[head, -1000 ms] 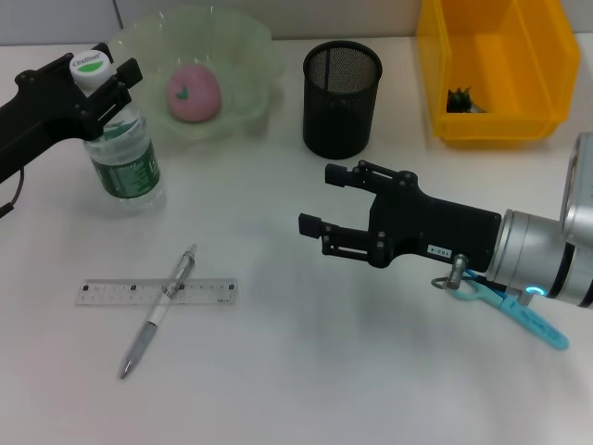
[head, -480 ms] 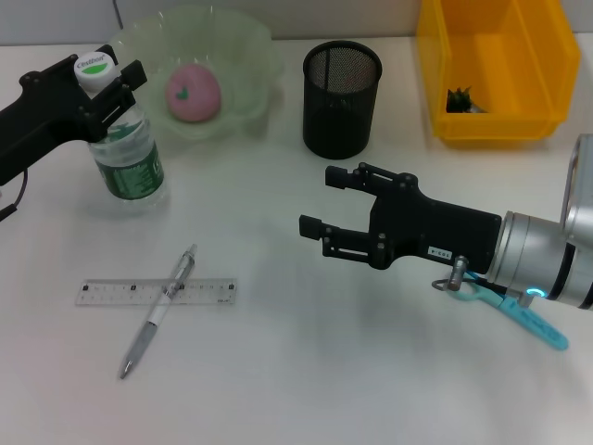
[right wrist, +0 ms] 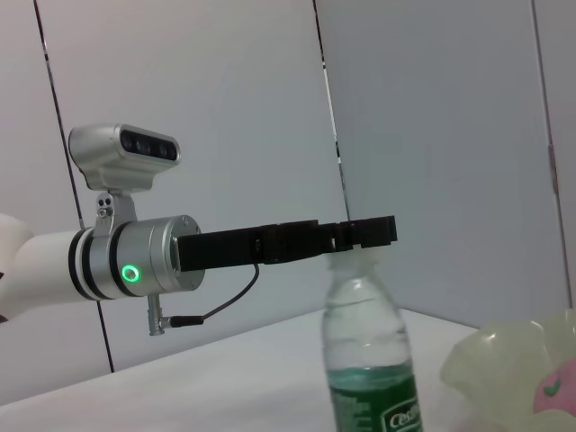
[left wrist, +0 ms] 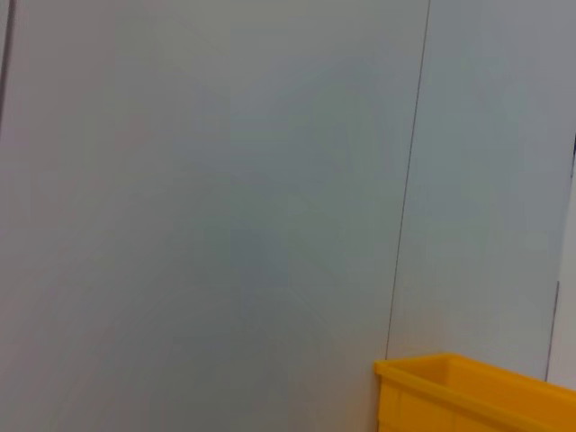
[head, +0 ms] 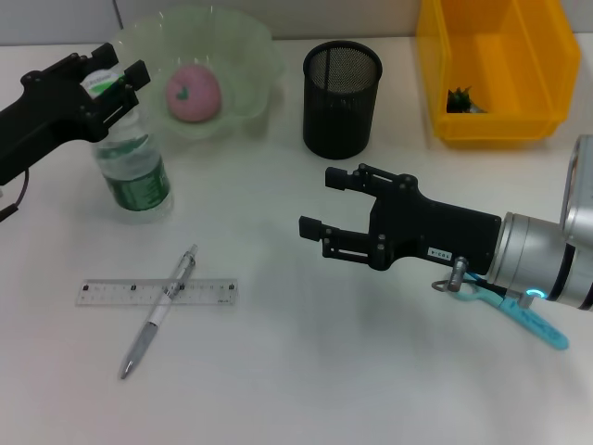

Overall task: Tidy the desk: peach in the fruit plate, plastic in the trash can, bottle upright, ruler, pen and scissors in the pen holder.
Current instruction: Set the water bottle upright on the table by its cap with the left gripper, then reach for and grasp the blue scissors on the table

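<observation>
Bright, even light from overhead fills the head view — the white tabletop (head: 278,371) is nearly washed out, and shadows are soft and faint, a pale smudge under the black right gripper (head: 320,204) and beside the black mesh pen holder (head: 342,98). The translucent green fruit plate (head: 243,46) glows at its rim. The left wrist view is flat grey wall, slightly soft. In the right wrist view the clear plastic bottle with a green label (right wrist: 367,360) is sharp, lightly glinting.
</observation>
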